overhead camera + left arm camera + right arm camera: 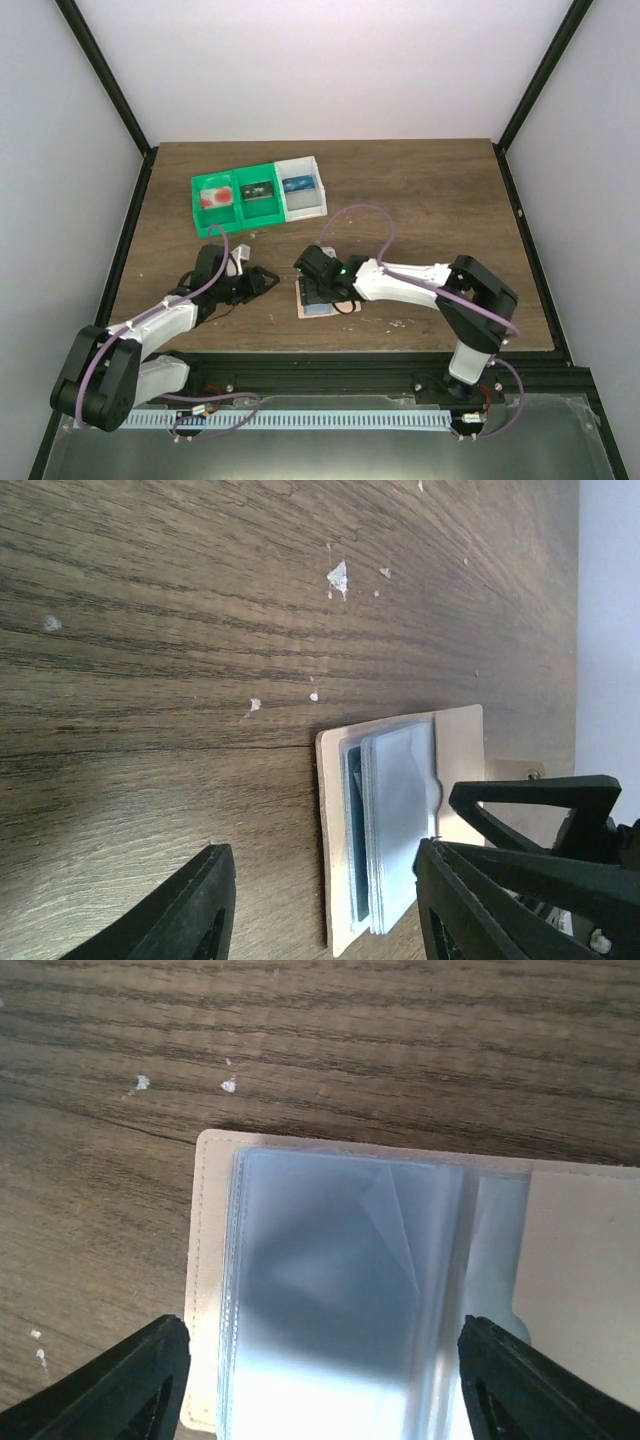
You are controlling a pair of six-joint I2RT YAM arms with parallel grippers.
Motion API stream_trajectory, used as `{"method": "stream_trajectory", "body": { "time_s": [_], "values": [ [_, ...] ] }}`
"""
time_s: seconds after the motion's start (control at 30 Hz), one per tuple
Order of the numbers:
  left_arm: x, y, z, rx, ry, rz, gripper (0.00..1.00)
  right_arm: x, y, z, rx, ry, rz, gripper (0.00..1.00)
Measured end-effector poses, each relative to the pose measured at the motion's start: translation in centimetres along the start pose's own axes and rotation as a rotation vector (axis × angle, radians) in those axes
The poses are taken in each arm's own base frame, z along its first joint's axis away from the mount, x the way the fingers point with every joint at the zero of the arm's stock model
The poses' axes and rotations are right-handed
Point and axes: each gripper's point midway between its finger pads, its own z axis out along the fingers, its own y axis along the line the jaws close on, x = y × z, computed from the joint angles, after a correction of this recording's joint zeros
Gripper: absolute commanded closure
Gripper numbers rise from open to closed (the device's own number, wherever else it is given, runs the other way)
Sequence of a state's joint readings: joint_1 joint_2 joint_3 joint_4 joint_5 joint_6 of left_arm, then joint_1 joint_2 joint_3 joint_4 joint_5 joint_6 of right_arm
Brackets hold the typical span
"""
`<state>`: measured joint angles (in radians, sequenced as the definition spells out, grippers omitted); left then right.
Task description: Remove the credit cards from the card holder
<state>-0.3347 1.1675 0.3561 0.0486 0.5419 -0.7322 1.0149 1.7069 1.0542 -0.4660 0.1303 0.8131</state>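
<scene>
black fingers (130, 1385) of the right gripper (322, 1325) stood wide apart with nothing clamped between them, one at the lower left of its wrist view and one at the lower right, straddling the card holder (350, 1280) that lay flat beneath. whether the tips touched the holder could not be told. the holder's tan border framed layered grey-blue translucent pocket panels, and no card colour showed through them. the tan inner face lay bare on the right of that view. seen from overhead, this gripper hung directly over the holder, which lay on the wooden table (430, 200) close to the near edge and roughly midway across. the left gripper (262, 282) sat low over the wood just left of the holder, pointing toward it. its jaws were partly apart and held nothing. in its own wrist view the bare tabletop showed between its two fingers (190, 915), the holder lay just ahead of them, and the right gripper's dark fingers rose at the holder's far side. well apart from both grippers, toward the back left of the table, a green tray (240, 196) with two compartments stood touching a white tray (303, 208) on its right. the red and white credit card (213, 198) lay in the green tray's left compartment, the dark credit card (259, 190) in its right compartment, and the blue credit card (298, 185) in the white tray.
</scene>
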Motion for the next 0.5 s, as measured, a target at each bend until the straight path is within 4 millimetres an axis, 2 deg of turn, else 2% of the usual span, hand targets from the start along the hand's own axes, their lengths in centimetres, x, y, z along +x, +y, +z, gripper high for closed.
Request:
{"method": "stream_trajectory", "body": {
  "time_s": [0.2, 0.4, 0.5],
  "values": [
    [0.5, 0.4, 0.1, 0.002, 0.011, -0.004, 0.47, 0.7, 0.0, 1.3, 0.046, 0.028, -0.022, 0.23],
    [0.7, 0.3, 0.1, 0.009, 0.02, 0.0, 0.47, 1.3, 0.0, 2.3, 0.083, 0.045, -0.052, 0.3],
    [0.7, 0.3, 0.1, 0.009, 0.021, 0.003, 0.47, 1.3, -0.1, 2.3, 0.086, 0.043, -0.054, 0.38]
  ]
}}
